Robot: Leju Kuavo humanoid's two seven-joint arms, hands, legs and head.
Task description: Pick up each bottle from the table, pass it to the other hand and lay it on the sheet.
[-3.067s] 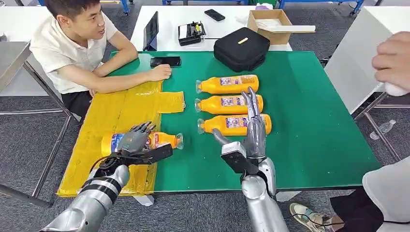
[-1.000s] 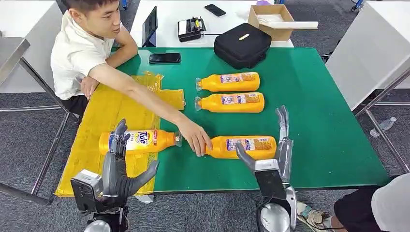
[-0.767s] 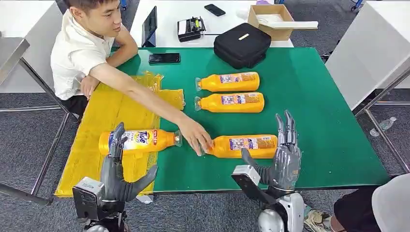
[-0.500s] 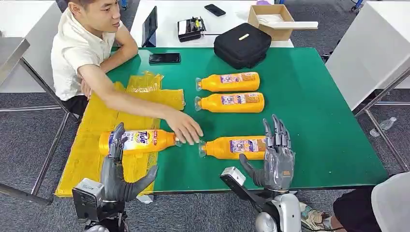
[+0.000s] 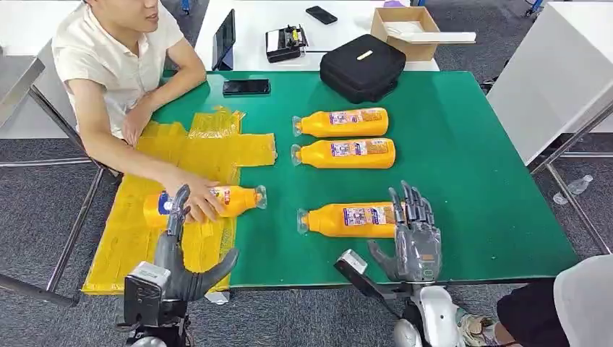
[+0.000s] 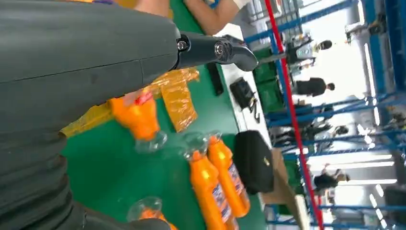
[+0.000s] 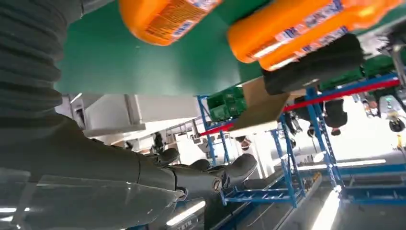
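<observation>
Handling: the near bottle looks like a filled plastic detergent bottle, so likely moderately heavy, stiff in the body, smooth and a bit slippery on its label; lying on its side, it may roll if nudged.
Where to hold: the wide labelled middle of the body seems the safest place, with fingers wrapped across it; the narrow neck by the clear cap would give less purchase.
Look: orange body, white and blue printed label, clear cap pointing left; the far bottles match it and lie parallel, one behind the other.
Place: the near bottle lies on the green surface, near its front edge, right of the yellow sheet and well apart from the two farther bottles.
On the sheet: one bottle already lies on the sheet's right part, and a person's hand rests on it.
Right hand: spread wide and holding nothing, fingers upright just beside the base end of the near bottle; whether it touches cannot be told.
Left hand: fingers apart and holding nothing, raised at the near edge of the sheet.
Judgement: the near bottle is probably the next pick.
</observation>
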